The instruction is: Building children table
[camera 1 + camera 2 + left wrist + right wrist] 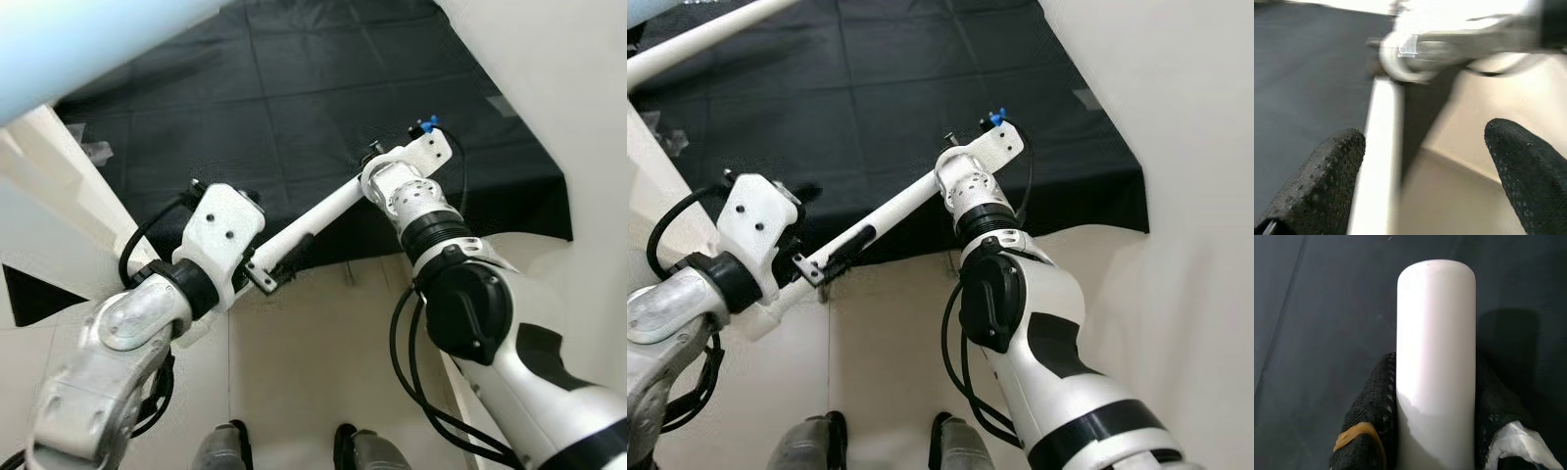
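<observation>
A long white table leg [315, 217] hangs slantwise over the near edge of the black mat [294, 88]. My right gripper [1433, 404] is shut on the leg [1436, 333], a black finger [1369, 406] pressed to each side. My left gripper [1427, 176] is open around the lower part of the leg [1376, 161], which lies close to one finger [1327, 181]. The left wrist housing [221, 233] sits just beside the leg's lower end.
A white panel [44, 186] stands at the left and a white wall [568, 98] at the right. Another white rod [705, 34] crosses the top left. Beige floor tiles [323, 352] lie below the arms, with my feet [225, 450] at the bottom.
</observation>
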### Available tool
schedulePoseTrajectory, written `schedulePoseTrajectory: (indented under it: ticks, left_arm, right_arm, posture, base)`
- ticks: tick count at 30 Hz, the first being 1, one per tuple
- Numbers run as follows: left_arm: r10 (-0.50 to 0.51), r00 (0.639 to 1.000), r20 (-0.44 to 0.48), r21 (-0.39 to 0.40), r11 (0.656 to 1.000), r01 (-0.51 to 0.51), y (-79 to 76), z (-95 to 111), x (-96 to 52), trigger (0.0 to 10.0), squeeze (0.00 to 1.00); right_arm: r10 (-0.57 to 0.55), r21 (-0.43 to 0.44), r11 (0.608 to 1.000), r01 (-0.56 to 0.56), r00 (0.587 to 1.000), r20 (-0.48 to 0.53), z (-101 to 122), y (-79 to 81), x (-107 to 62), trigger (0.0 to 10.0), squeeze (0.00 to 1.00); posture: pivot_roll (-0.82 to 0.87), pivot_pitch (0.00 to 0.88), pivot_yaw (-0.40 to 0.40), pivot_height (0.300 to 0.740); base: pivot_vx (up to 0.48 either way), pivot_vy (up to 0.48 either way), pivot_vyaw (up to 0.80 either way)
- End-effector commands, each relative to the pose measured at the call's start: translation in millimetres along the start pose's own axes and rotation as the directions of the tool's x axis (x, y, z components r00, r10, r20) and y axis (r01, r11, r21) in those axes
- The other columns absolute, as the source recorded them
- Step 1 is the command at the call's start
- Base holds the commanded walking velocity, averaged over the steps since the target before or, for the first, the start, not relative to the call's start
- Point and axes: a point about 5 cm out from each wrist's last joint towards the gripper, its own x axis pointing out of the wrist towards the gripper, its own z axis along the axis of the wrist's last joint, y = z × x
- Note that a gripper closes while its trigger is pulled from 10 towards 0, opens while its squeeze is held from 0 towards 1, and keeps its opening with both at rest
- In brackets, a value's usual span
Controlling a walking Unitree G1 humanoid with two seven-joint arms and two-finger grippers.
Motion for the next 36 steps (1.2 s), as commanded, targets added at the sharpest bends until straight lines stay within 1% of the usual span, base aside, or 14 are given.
schedulePoseTrajectory:
  ticks: [1,2,3,4,6,7,9,11,12,14,15,16,18,36]
  left_arm:
    - [-0.04,0.999,0.001,0.0,0.999,0.04,-3.2,1.9,-3.2,10.0,0.0]
    - [-0.225,0.973,-0.06,-0.035,0.974,0.223,-2.9,-5.3,-19.1,10.0,0.0]
    - [-0.331,0.939,-0.09,-0.086,0.942,0.324,-0.4,-9.4,-30.7,10.0,0.0]
    - [-0.331,0.939,-0.09,-0.086,0.942,0.324,-0.4,-9.4,-30.7,10.0,0.0]
    - [-0.429,0.896,-0.109,-0.157,0.898,0.411,8.2,-12.1,-45.0,10.0,0.0]
    - [-0.376,0.918,-0.129,-0.145,0.923,0.357,27.7,-14.8,-46.8,10.0,0.0]
    - [-0.376,0.918,-0.129,-0.145,0.923,0.357,27.7,-14.8,-46.8,10.0,0.0]
    - [-0.26,0.951,-0.168,-0.083,0.965,0.249,59.9,-18.1,-47.5,10.0,0.0]
    - [-0.138,0.974,-0.178,-0.023,0.99,0.136,80.2,-20.0,-42.8,10.0,0.0]
    - [-0.138,0.974,-0.178,-0.023,0.99,0.136,80.2,-20.0,-42.8,10.0,0.0]
    - [-0.07,0.98,-0.186,0.032,0.996,0.077,93.4,-20.9,-39.3,10.0,0.0]
    - [-0.07,0.98,-0.186,0.032,0.996,0.077,93.4,-20.9,-39.3,10.0,0.0]
    - [0.005,0.988,-0.153,0.078,0.997,0.007,107.0,-19.3,-32.7,10.0,0.0]
    - [-0.026,0.994,-0.104,0.105,0.994,0.037,118.2,-16.6,-25.9,10.0,0.0]
  right_arm:
    - [-0.05,-0.012,0.999,0.052,0.992,0.117,19.4,-11.3,2.7,10.0,0.0]
    - [-0.094,-0.011,0.995,0.096,0.986,0.14,23.3,-17.7,3.9,10.0,0.0]
    - [-0.117,-0.007,0.993,0.12,0.981,0.155,26.7,-21.6,4.5,10.0,0.0]
    - [-0.117,-0.007,0.993,0.12,0.981,0.155,26.7,-21.6,4.5,10.0,0.0]
    - [-0.142,-0.006,0.989,0.145,0.974,0.179,32.2,-26.0,5.0,10.0,0.0]
    - [-0.143,-0.008,0.989,0.147,0.971,0.189,35.7,-27.1,5.1,10.0,0.0]
    - [-0.143,-0.008,0.989,0.147,0.971,0.189,35.7,-27.1,5.1,10.0,0.0]
    - [-0.146,-0.009,0.989,0.151,0.969,0.2,39.9,-28.2,5.1,10.0,0.0]
    - [-0.145,-0.008,0.989,0.15,0.968,0.203,41.1,-28.7,5.2,10.0,0.0]
    - [-0.145,-0.008,0.989,0.15,0.968,0.203,41.1,-28.7,5.2,10.0,0.0]
    - [-0.144,-0.007,0.989,0.149,0.969,0.202,41.5,-28.6,5.2,10.0,0.0]
    - [-0.144,-0.007,0.989,0.149,0.969,0.202,41.5,-28.6,5.2,10.0,0.0]
    - [-0.135,-0.014,0.99,0.141,0.969,0.205,42.2,-28.3,5.2,10.0,0.0]
    - [-0.067,-0.034,0.997,0.074,0.981,0.179,31.6,-14.1,2.6,10.0,0.0]
  posture:
    - [0.1,0.207,-0.088,0.74]
    - [0.1,0.21,-0.087,0.74]
    - [0.1,0.21,-0.087,0.74]
    - [0.1,0.21,-0.087,0.74]
    - [0.1,0.212,-0.081,0.74]
    - [0.1,0.212,-0.081,0.74]
    - [0.1,0.212,-0.081,0.74]
    - [0.1,0.214,-0.08,0.74]
    - [0.1,0.212,-0.078,0.74]
    - [0.1,0.212,-0.078,0.74]
    - [0.1,0.212,-0.078,0.74]
    - [0.1,0.212,-0.078,0.74]
    - [0.1,0.212,-0.074,0.74]
    - [0.09,0.219,-0.07,0.74]
  base:
    - [0.0,0.0,0.0]
    - [0.0,0.0,0.0]
    - [0.0,0.0,0.0]
    - [0.0,0.0,0.0]
    - [0.0,0.0,0.0]
    - [0.0,0.0,0.0]
    - [0.0,0.0,0.0]
    - [0.0,0.0,0.0]
    - [0.0,0.0,0.0]
    - [0.0,0.0,0.0]
    - [0.0,0.0,0.0]
    - [0.0,0.0,0.0]
    - [0.0,0.0,0.0]
    - [0.257,0.0,0.0]
